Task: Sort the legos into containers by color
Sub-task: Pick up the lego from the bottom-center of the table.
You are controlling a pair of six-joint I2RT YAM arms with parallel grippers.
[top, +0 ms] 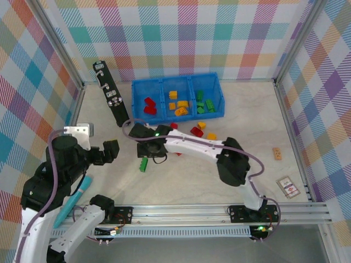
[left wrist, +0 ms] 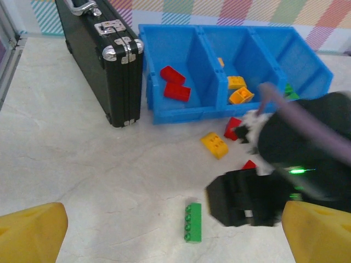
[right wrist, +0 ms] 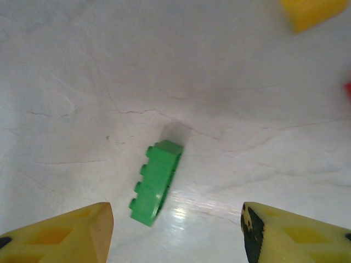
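Observation:
A long green lego [right wrist: 156, 182] lies on its side on the table, also seen from above [top: 143, 164] and in the left wrist view [left wrist: 192, 222]. My right gripper [right wrist: 178, 241] hovers just above it, open, with the brick between and slightly ahead of the yellow fingertips [right wrist: 71, 235]. My left gripper [left wrist: 175, 244] is open and empty, held back to the left [top: 109, 150]. The blue bin [top: 176, 81] holds red legos [top: 149, 105] on the left, yellow ones [top: 178, 104] in the middle and green ones [top: 204, 102] on the right. Loose red [top: 196, 131] and yellow [top: 202, 125] legos lie in front of it.
A black case [top: 111, 93] stands upright left of the bin. A teal pen-like tool [top: 74, 200] lies by the left arm. A small orange piece [top: 277, 153] and a card [top: 288, 187] sit at the far right. The right arm [top: 197, 147] stretches across the table's middle.

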